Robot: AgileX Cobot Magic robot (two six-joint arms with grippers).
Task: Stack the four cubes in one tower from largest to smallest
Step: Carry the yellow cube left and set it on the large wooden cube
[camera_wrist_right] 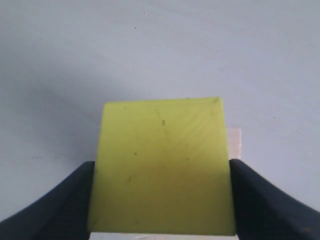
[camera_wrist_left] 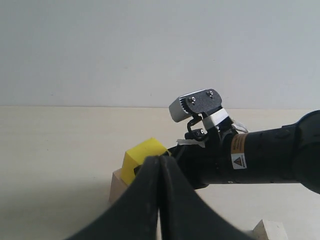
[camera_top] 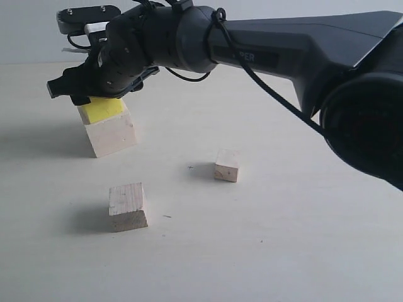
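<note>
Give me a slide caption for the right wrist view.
Right gripper closed on the yellow cube, clamping two opposite sides.

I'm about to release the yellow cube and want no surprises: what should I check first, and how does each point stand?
1. Right gripper closed against both sides of yellow cube: ok.
2. Yellow cube resting on large wooden cube: looks touching; whether flush, cannot tell.
3. Yellow cube centred on it: cannot tell.
4. Medium wooden cube and small wooden cube lie apart, away from the arm: ok.
5. Left gripper shut, empty: ok.
</note>
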